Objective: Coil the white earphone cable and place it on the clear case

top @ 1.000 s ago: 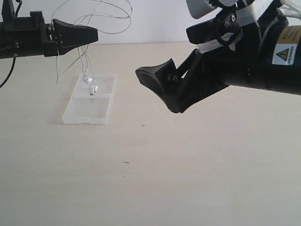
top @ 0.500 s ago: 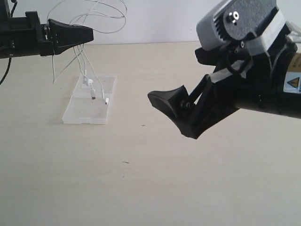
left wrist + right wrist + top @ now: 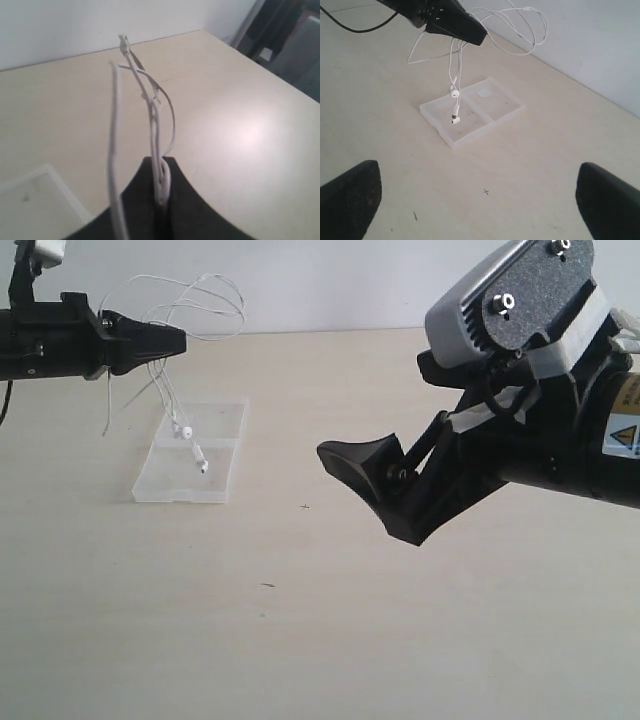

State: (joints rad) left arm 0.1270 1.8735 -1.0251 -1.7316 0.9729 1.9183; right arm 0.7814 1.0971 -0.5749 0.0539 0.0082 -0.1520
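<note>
Thin white earphone cable [image 3: 186,430] dangles over flat clear plastic case [image 3: 225,425].
Directly above, left fingers [image 3: 150,338] pinch it; right fingers [image 3: 350,197] gape empty, well apart.

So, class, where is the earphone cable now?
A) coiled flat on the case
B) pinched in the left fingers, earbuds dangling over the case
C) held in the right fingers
B: the left fingers are shut on the cable, its earbuds hanging over the case; the right fingers stand open, empty.
</note>
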